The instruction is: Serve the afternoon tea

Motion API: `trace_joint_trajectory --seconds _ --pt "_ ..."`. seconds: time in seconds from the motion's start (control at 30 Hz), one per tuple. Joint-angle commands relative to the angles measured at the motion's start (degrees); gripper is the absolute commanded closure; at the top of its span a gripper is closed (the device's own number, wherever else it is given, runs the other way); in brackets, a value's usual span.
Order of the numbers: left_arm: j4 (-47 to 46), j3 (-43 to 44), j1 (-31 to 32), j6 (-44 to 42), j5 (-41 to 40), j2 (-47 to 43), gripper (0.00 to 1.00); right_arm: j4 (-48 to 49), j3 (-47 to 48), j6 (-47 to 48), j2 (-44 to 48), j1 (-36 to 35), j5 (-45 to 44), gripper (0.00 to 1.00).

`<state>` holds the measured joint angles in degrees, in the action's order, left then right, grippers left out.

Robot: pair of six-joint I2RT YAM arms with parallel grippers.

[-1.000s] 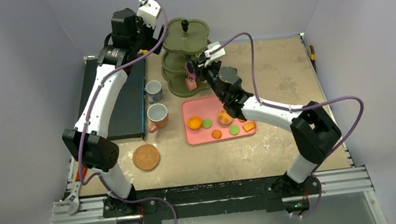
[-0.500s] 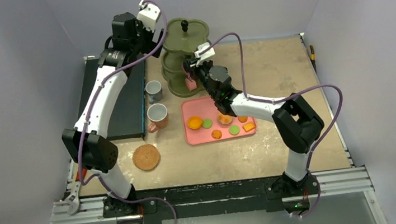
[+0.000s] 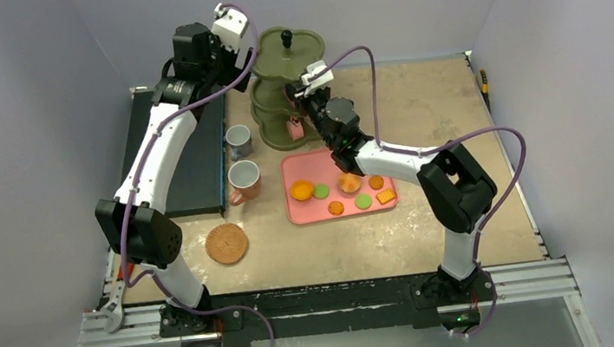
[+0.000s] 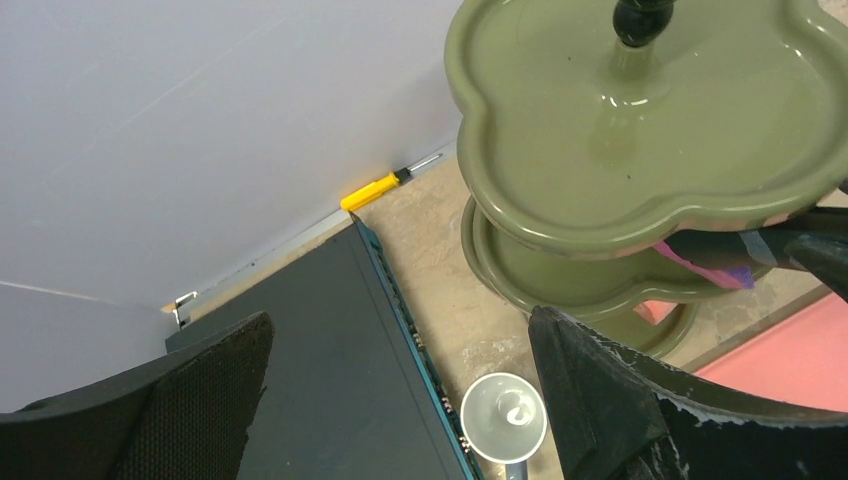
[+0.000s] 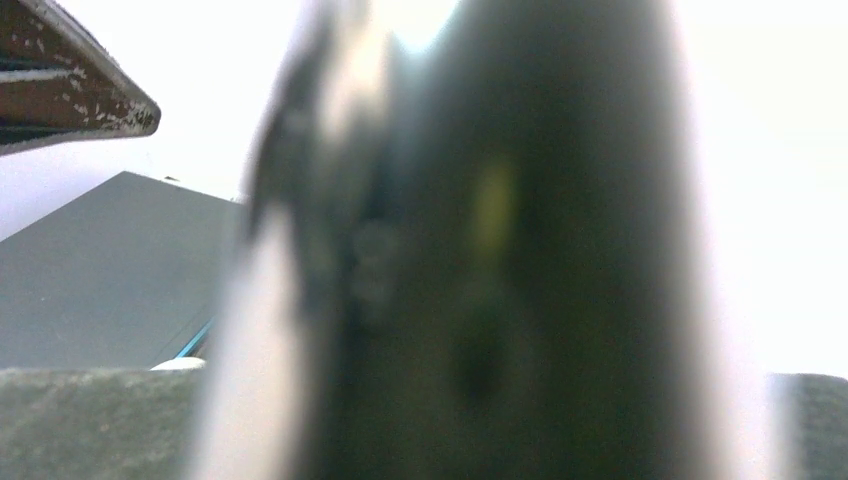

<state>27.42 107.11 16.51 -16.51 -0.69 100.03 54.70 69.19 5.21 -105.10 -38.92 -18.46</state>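
Toy sweets lie on the pink tray (image 3: 299,212): an orange round (image 3: 302,191), a green round (image 3: 321,190), an orange cake (image 3: 348,183), a second green round (image 3: 363,201) and a cake slice (image 3: 386,196). A pink sweet (image 3: 294,129) sits on the green stand's (image 3: 298,50) bottom tier. The grey mug (image 3: 238,139) and the orange mug (image 3: 243,181) stand left of the tray. My right gripper (image 3: 299,104) reaches between the stand's tiers; its pads (image 5: 90,425) sit mostly closed, with a blurred dark shape (image 5: 480,260) between them. My left gripper (image 4: 400,400) is open and empty, high above the grey mug (image 4: 503,417).
A black flat box (image 3: 184,157) lies along the table's left side. A round woven coaster (image 3: 226,243) lies near the front left. The left wrist view shows the stand's top tier (image 4: 560,110), a pink strip (image 4: 700,264) under it, and a yellow object (image 4: 372,190) by the back wall.
My right arm has swung its elbow left and pushed its wrist closer in to the stand. The pink sweet on the bottom tier has stayed put. My left arm has barely moved.
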Motion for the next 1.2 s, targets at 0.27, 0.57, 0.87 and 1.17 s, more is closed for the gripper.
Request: trace_joint_trajectory --seconds 0.27,0.57,0.87,1.17 --pt "-1.84 -1.35 -0.69 0.23 1.64 -2.91 0.01 8.28 4.75 1.97 -5.66 1.5 5.36 0.69" --pt "-2.63 -0.86 -0.78 0.64 5.57 -1.45 0.01 8.63 1.39 1.73 -4.2 1.65 5.98 0.47" --pt "-3.15 7.87 -0.96 4.55 19.7 6.33 0.01 10.36 -4.76 0.0 2.03 1.73 5.09 0.42" --pt "-5.55 22.21 -1.65 6.06 32.19 20.84 0.02 10.41 -12.17 -0.28 12.6 1.87 4.6 0.42"
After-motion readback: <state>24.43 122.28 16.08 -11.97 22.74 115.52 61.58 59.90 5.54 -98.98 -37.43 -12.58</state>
